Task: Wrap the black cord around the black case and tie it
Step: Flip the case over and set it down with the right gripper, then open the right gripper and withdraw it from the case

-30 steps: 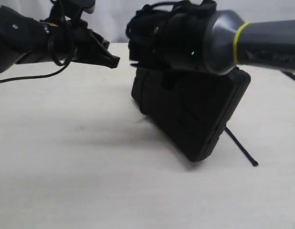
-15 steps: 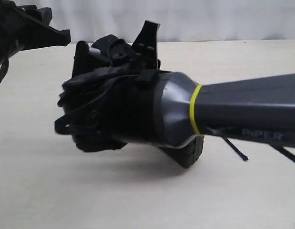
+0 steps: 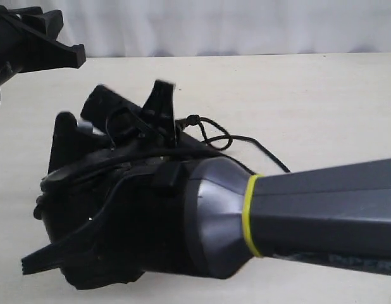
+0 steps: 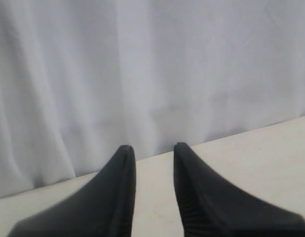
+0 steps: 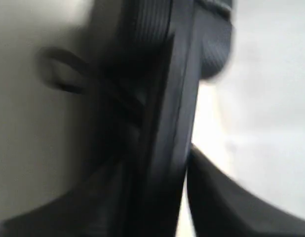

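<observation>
Only right wrist cam shows right gripper (image 5: 157, 187) clamping case (image 5: 167, 74) edge; exterior shows cord (image 3: 246, 140) behind right arm (image 3: 322, 209); left gripper (image 4: 150, 148) slightly apart, empty.

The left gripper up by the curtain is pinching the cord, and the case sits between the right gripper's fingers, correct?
Not quite. The left gripper is open and holds nothing, as the left wrist view shows; the cord is over by the right arm. The case does sit between the right gripper's fingers.
</observation>
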`<state>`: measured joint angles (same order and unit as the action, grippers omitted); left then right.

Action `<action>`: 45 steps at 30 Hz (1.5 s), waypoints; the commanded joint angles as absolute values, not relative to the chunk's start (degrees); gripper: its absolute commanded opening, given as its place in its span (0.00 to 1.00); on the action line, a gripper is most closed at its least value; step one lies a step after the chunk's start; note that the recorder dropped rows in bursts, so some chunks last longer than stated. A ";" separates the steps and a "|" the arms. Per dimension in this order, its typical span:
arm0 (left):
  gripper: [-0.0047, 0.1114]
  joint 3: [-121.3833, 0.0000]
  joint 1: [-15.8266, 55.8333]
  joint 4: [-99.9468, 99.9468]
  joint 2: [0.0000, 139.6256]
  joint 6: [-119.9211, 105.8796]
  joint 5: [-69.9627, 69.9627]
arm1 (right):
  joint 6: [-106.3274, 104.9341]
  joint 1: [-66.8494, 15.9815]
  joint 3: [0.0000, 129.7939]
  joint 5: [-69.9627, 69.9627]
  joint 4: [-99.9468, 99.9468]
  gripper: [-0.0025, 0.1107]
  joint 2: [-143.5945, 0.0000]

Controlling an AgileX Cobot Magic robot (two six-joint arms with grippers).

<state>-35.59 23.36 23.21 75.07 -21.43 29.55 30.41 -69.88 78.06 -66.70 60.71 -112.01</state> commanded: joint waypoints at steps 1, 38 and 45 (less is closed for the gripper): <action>0.27 -35.46 23.22 23.01 74.82 -20.93 29.83 | 29.02 -69.39 76.33 -62.86 49.24 0.59 -113.99; 0.27 -59.32 32.10 48.69 100.69 -53.80 -8.45 | -11.54 -1.39 76.98 -47.80 -3.41 0.61 -112.45; 0.27 -71.67 32.73 49.14 113.13 -55.75 -21.36 | -19.80 -2.16 78.82 -46.40 -4.61 0.59 -118.38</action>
